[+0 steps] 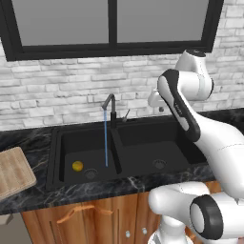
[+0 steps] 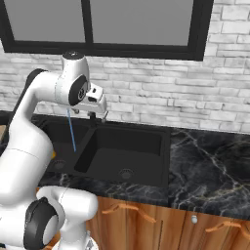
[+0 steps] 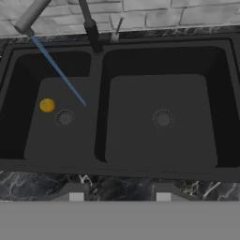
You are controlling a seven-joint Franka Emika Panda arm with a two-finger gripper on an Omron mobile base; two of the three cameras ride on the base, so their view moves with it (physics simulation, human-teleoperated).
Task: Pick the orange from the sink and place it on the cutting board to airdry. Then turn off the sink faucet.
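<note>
sink (image 1: 143,143): matt black | cutting board (image 1: 14,172): grained wood | counter (image 2: 210,161): glossy dark marble | wall (image 1: 57,95): rough brick

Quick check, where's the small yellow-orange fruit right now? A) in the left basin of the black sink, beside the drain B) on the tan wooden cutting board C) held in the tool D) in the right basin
A: the small round yellow-orange fruit lies on the floor of the left basin of the black double-basin sink, just beside the round metal drain.

No readable text, labels, numbers or signs anywhere.

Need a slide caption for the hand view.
Orange beside the left drain of the sink; faucet running.
</note>
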